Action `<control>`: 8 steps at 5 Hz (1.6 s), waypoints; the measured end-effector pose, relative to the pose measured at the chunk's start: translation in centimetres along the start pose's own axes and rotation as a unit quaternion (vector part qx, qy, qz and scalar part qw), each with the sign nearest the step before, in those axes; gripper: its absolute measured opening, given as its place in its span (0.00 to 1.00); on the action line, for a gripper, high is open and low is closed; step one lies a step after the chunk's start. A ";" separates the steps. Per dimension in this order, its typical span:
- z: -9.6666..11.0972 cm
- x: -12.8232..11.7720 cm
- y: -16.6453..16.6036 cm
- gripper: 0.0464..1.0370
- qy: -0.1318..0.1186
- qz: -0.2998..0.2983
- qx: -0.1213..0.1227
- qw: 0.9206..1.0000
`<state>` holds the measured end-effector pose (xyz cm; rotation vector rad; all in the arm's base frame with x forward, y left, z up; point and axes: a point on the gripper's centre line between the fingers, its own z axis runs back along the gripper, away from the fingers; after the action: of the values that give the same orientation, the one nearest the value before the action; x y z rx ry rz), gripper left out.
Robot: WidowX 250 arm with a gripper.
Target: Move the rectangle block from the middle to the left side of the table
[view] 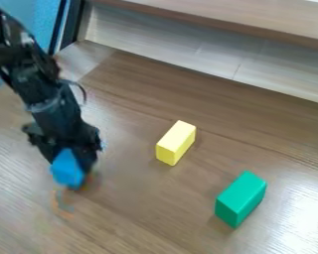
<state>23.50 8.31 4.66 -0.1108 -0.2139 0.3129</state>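
Clasping the blue block [67, 169] at the left of the bench [141, 208], the pincer [73, 167] is likely steadying it for release clear of the yellow cuboid [176, 143].

text: none legible | labels: none | numbers: none

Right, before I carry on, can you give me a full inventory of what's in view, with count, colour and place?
Blue block: 1, blue, left side, at the gripper; can't tell whether gripped
Yellow block: 1, pale yellow, near the middle
Green block: 1, green, lower right
Table: 1, brown wood grain, under the blocks
Back panel: 1, pale, behind the table
Ledge: 1, brown, above the panel
Arm: 1, black, from the upper left
Gripper: 1, black, left side
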 end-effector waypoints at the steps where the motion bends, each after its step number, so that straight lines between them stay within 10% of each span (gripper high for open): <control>1: 0.3 2.5 1.4 0.55 -0.006 0.030 0.006 1.000; 6: -3.0 7.4 0.4 0.55 -0.003 0.039 0.017 0.999; 7: -2.8 7.9 -0.1 0.62 -0.006 0.029 0.019 0.999; 8: -3.0 7.4 0.2 0.91 0.009 0.032 0.029 0.999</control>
<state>31.05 10.59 3.15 -0.0630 -0.1842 0.3811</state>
